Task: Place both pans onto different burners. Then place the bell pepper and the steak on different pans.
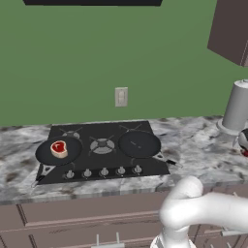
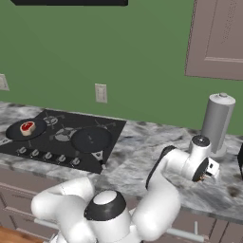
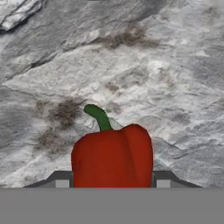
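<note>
Red pepper (image 3: 112, 156) with a green stem sits between the tool's (image 3: 112, 181) two tips in the hand view, which pinch it from either side above the marble tabletop (image 3: 166, 74). From the right base view the tool (image 2: 209, 176) hangs over the tabletop well right of the cooktop (image 2: 57, 137), near a grey canister (image 2: 217, 122). The base views also show what the hand view lacks: the steak (image 1: 59, 148) lies in the left pan (image 1: 42, 154), while the right pan (image 1: 139, 144) sits bare on another burner.
</note>
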